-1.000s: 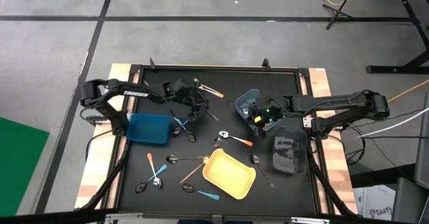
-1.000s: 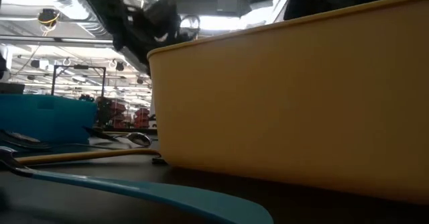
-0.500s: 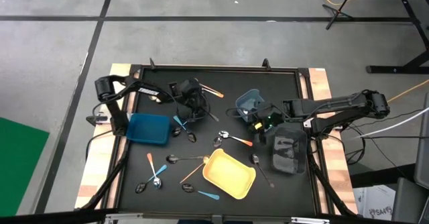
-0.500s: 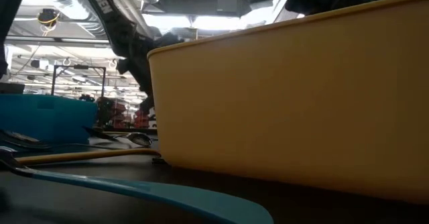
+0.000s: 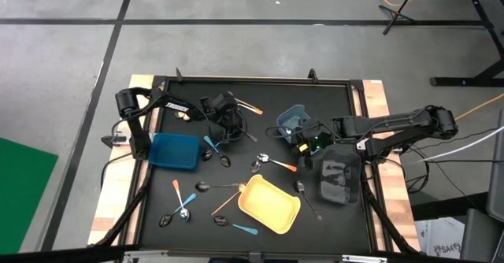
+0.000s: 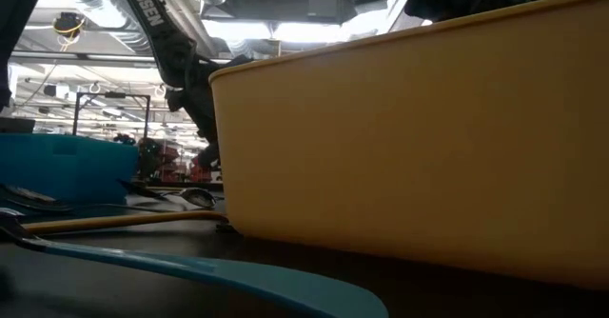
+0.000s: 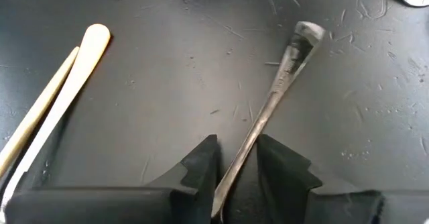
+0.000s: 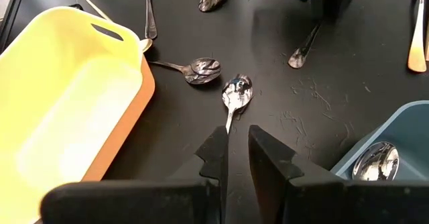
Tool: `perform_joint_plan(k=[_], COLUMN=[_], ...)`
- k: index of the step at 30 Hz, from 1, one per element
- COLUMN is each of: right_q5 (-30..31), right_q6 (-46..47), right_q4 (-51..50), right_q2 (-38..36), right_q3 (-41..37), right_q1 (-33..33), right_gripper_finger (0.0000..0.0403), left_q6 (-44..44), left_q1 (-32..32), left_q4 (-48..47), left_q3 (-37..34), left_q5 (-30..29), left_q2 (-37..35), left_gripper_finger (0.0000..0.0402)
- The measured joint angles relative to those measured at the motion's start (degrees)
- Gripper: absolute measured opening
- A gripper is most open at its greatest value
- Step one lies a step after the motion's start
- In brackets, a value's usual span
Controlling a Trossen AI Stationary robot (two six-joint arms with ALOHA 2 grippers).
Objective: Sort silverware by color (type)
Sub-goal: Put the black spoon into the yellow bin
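Silverware is lying scattered across the black table [image 5: 339, 98], and you are working with roughly a dozen loose spoons; you cannot count them exactly from above. One dark metal spoon [image 7: 281, 96] is lying handle-first between the fingers of your left gripper [image 7: 236, 167], whose jaws are standing a narrow gap apart, flanking the handle without clearly clamping it. One tan wooden utensil and one metal one with an orange-tan handle are lying side by side just beside that gripper. One silver spoon [image 8: 236, 93] is lying directly ahead of your right gripper [image 8: 238, 153], its thin handle running between the fingertips; you cannot tell whether those nearly closed jaws are pinching it. One more silver spoon is sitting inside the grey-blue bin [image 8: 392, 140] just beside that gripper. One yellow bin [image 8: 60, 110] is sitting to its other side, and one blue bin [image 5: 175, 150] is sitting near your left gripper.
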Motion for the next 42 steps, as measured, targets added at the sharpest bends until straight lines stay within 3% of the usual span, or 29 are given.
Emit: perform_joint_plan(k=[15,29,35,42], right_q5=[0.0,2.42,5.89,10.04], right_q6=[0.0,1.66,8.55,10.38], right_q4=[-0.26,-2.2,-15.73,-29.65], right_q2=[0.0,-0.65,-2.69,-4.75], right_q3=[0.0,0.06,4.69,11.29], right_q1=[-0.02,-0.04,-0.02,-0.02], right_gripper_finger=[0.0051,0.0051,0.0051,0.0051], left_q6=[-0.11,-0.2,-0.39,-2.27], left_q1=[-0.04,-0.04,-0.39,-0.72], left_q4=[-0.19,-0.15,-0.85,-0.2], left_q3=[-0.02,-0.07,-0.2,-0.2], left_q5=[0.12,-0.13,-1.36,-0.71], left_q2=[0.07,-0.11,-2.13,-5.69], left_gripper_finger=[0.0009,0.001,0.001,0.001])
